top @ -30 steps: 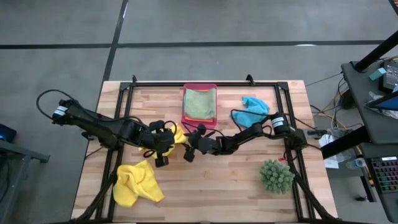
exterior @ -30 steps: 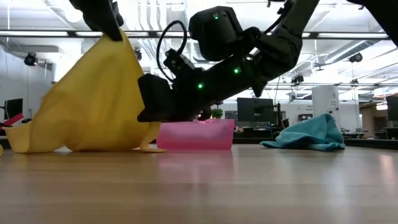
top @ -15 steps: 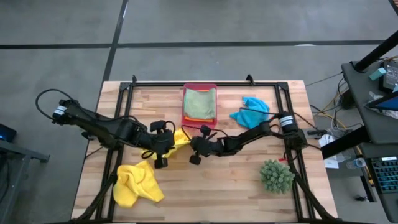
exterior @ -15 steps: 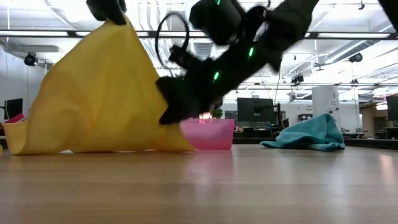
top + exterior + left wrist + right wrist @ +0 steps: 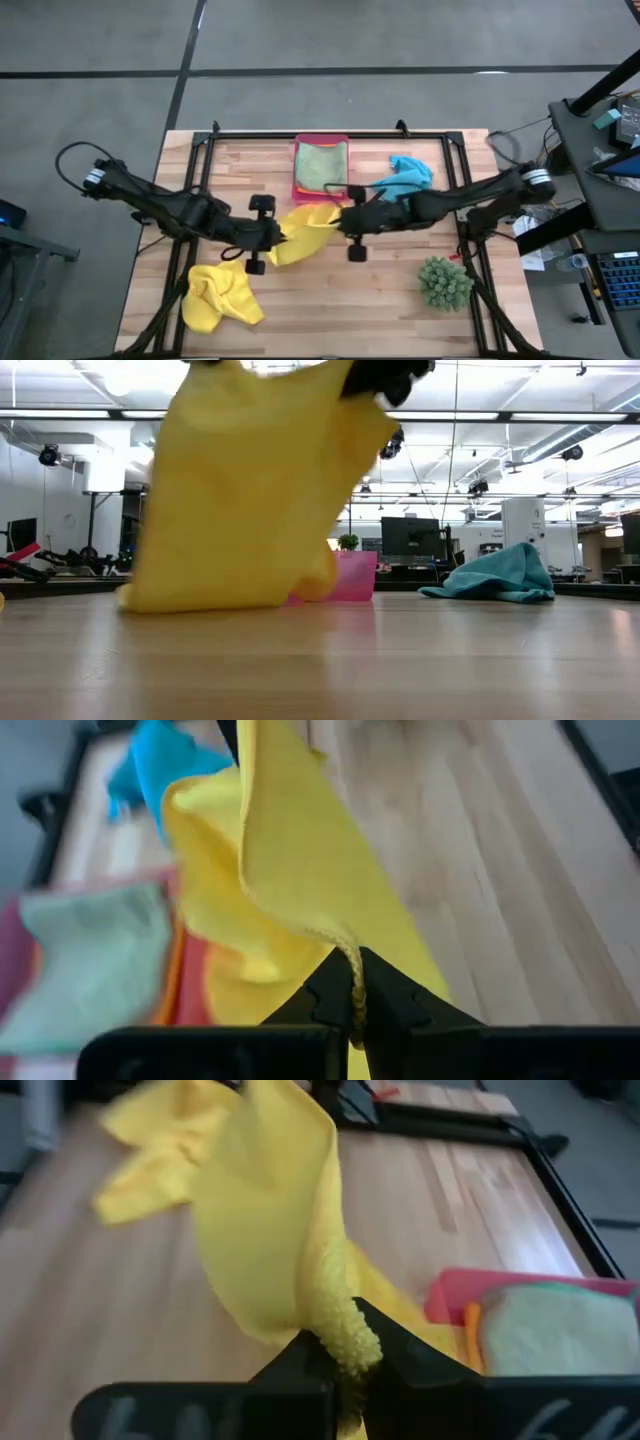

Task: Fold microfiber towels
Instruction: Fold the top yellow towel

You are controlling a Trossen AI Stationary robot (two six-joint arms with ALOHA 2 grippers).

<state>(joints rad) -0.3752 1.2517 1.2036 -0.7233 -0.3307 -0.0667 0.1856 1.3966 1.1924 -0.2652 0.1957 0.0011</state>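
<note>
High view: left gripper (image 5: pixel 268 237) and right gripper (image 5: pixel 345 221) each pinch a corner of the yellow towel (image 5: pixel 303 233); soft, light, sags between them — corners suit best.

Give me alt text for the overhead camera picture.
Both pincers, left and right, hold a yellow towel stretched between them above the wooden table. Another yellow towel lies crumpled nearby, a blue towel beside the pink tray.
</note>
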